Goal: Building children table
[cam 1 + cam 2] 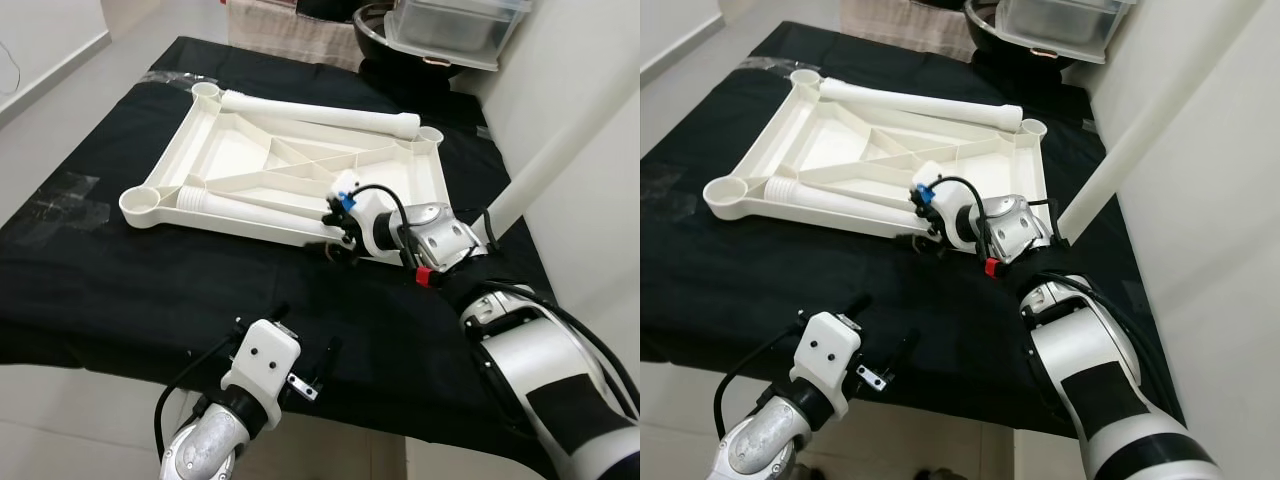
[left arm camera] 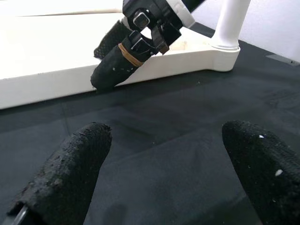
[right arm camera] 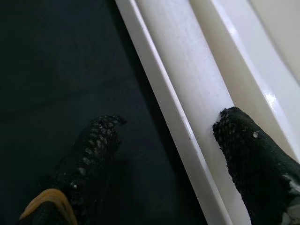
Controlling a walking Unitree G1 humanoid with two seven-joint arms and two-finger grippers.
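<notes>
In the left eye view, a white plastic tabletop is seen lying upside down on a black cloth, ribs facing up. Two loose white legs rest on it: one leg along its far edge, another leg along its near edge. A third leg is already standing slanted in the corner socket at the tabletop's near right corner. The right gripper is placed at the tabletop's near edge, by the end of the near leg. The left gripper hovers over the cloth, well in front of the tabletop.

In the right eye view, the same layout is shown; an empty socket is seen at the tabletop's near left corner.

In the left wrist view, the left gripper's fingers are spread wide with nothing between them, pointed at the tabletop's near rim, where the right gripper's fingers are seen.

In the right wrist view, the right gripper's fingers are spread, one on the cloth beside the rim and one resting on the white plastic; nothing is yet pinched.

The step in hand is judged to be the taking up of the near leg. Next, the fingers would need to be closed around the leg, which would then be lifted and seated upright in an empty socket.
</notes>
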